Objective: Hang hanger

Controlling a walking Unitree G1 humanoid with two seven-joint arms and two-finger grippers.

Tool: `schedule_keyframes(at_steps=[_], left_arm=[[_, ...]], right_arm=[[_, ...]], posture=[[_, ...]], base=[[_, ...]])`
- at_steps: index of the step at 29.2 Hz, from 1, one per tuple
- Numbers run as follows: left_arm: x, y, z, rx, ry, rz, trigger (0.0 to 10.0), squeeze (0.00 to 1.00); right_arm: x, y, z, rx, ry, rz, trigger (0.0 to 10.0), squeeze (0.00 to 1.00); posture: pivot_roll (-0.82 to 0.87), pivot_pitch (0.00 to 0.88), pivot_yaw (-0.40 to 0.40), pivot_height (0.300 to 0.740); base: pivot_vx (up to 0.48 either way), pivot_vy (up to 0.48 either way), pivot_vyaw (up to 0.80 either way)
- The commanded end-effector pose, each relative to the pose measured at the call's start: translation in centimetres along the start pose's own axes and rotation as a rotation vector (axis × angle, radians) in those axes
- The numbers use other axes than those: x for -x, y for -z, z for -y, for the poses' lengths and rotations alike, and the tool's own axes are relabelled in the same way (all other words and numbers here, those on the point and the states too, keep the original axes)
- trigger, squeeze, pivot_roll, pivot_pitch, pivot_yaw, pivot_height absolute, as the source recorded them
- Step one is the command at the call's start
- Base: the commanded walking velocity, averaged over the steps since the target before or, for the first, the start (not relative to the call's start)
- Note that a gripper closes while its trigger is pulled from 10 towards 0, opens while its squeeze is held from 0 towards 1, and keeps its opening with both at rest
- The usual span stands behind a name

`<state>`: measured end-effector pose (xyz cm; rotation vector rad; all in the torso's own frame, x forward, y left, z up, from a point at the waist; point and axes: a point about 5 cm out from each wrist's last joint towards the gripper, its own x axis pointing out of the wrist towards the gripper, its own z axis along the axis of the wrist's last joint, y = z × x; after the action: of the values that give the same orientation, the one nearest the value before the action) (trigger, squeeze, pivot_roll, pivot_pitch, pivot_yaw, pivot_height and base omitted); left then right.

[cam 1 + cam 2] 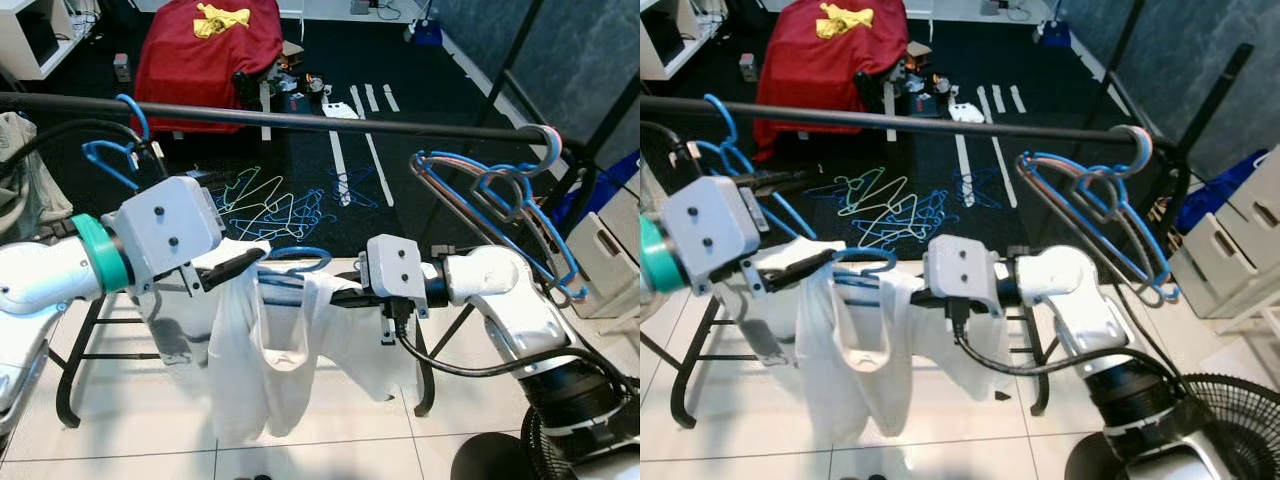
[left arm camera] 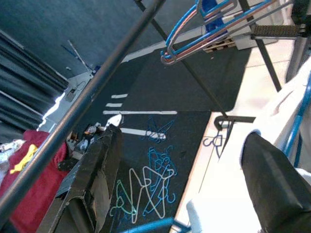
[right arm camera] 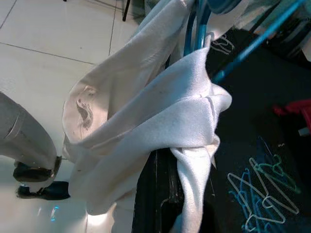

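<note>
A black clothes rail [image 1: 300,118] crosses the scene in front of the robot. Between the two arms hangs a white garment [image 1: 262,350] draped on a blue hanger [image 1: 295,262], held below the rail and not hooked on it. The left pincer [image 1: 235,265] reaches in from the robot's left; the head views show its black fingers at the garment's shoulder, while its wrist view shows them spread apart with cloth beside one finger, so whether it actually has hold of the garment cannot be told. The right pincer [image 1: 335,293] comes in from the other side, its fingers closed on a bunched fold of the white cloth, as the right wrist view shows.

One blue hanger [image 1: 122,150] hangs on the rail at the robot's left. At the rail's right end hangs a bunch of blue, grey and reddish hangers [image 1: 510,215], too tangled to count. A loose pile of hangers [image 1: 275,205], blue, green and white, lies on the dark floor beyond. Farther back stands something draped in red cloth [image 1: 205,55], with a yellow item [image 1: 220,18] on top.
</note>
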<state>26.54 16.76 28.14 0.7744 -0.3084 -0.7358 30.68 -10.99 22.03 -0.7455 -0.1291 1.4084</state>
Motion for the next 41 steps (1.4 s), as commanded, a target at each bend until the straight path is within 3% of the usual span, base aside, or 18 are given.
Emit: schedule_keyframes(at_steps=[1,6,9,10,12,13,14,17,18,19,20,23,28,34,36,41], left_arm=[[-0.3,0.8,0.3,0.031,-0.005,-0.035,10.0,1.0],[-0.2,1.1,0.3,0.037,0.003,-0.042,10.0,1.0],[0.3,1.4,0.6,0.098,0.076,-0.063,10.0,1.0],[1.4,1.9,1.0,0.186,0.187,-0.089,10.0,0.0],[3.9,2.8,1.2,0.339,0.362,-0.132,10.0,0.0],[3.9,2.8,1.2,0.339,0.362,-0.132,10.0,0.0],[4.8,2.8,0.9,0.405,0.404,-0.121,10.0,0.0],[5.2,2.8,0.2,0.463,0.399,-0.094,10.0,0.0],[5.1,2.9,-0.6,0.491,0.352,-0.069,10.0,0.0],[4.3,3.6,-1.6,0.44,0.24,-0.085,10.0,0.0],[4.3,3.6,-1.6,0.44,0.24,-0.085,10.0,0.0],[2.9,4.4,-2.5,0.358,0.103,-0.121,10.0,0.0],[2.1,4.7,-2.5,0.401,0.09,-0.099,10.0,0.0],[1.1,4.3,-1.6,0.404,0.095,-0.065,10.0,0.0],[1.3,4.5,-2.4,0.452,0.061,-0.052,10.0,0.0],[1.9,4.3,-3.3,0.474,0.085,-0.034,10.0,0.0]], right_arm=[[-0.2,-0.7,-0.3,0.021,-0.007,0.03,0.0,0.0],[-0.1,-0.6,-0.4,0.017,-0.005,0.031,0.0,0.0],[-0.1,-0.5,-0.4,0.015,-0.003,0.027,0.0,0.0],[0.1,-0.2,-0.4,0.014,0.008,0.016,0.0,0.0],[0.7,0.6,-0.3,0.005,0.039,-0.012,0.0,0.0],[0.7,0.6,-0.3,0.005,0.039,-0.012,0.0,0.0],[0.9,1.0,-0.2,0.0,0.054,-0.027,0.0,0.0],[1.3,1.6,-0.2,-0.012,0.087,-0.043,0.0,0.0],[1.7,2.2,-0.1,-0.024,0.129,-0.058,0.0,0.0],[2.0,2.5,0.0,-0.039,0.176,-0.063,0.0,0.0],[2.0,2.5,0.0,-0.039,0.176,-0.063,0.0,0.0],[2.4,2.8,0.3,-0.054,0.244,-0.063,0.0,0.0],[3.3,2.9,0.7,-0.055,0.317,-0.069,0.0,0.0],[3.4,2.8,0.6,-0.052,0.324,-0.063,0.0,0.0],[3.7,2.7,0.6,-0.037,0.324,-0.067,0.0,0.0],[4.3,2.7,0.5,-0.011,0.305,-0.089,0.0,0.0]], posture=[[0.0,0.05,0.065,0.74],[0.0,0.05,0.065,0.74],[0.01,0.05,0.061,0.74],[0.01,0.047,0.061,0.74],[0.02,0.045,0.062,0.74],[0.02,0.045,0.062,0.74],[0.02,0.043,0.064,0.74],[0.03,0.035,0.066,0.74],[0.03,0.031,0.073,0.74],[0.02,0.028,0.079,0.74],[0.02,0.028,0.079,0.74],[0.01,0.029,0.083,0.74],[0.0,0.03,0.096,0.74],[-0.01,0.03,0.103,0.74],[-0.01,0.029,0.107,0.74],[-0.01,0.029,0.109,0.74]], base=[[0.0,0.0,0.0],[0.0,0.0,0.0],[0.0,0.0,0.0],[0.0,0.0,0.0],[0.0,0.0,0.0],[0.0,0.0,0.0],[0.0,0.0,0.0],[0.0,0.0,0.0],[0.0,0.0,0.0],[0.0,0.0,0.0],[0.0,0.0,0.0],[0.0,0.0,0.0],[0.0,0.0,0.0],[0.0,0.0,0.0],[0.0,0.0,0.0],[0.0,0.0,0.0]])
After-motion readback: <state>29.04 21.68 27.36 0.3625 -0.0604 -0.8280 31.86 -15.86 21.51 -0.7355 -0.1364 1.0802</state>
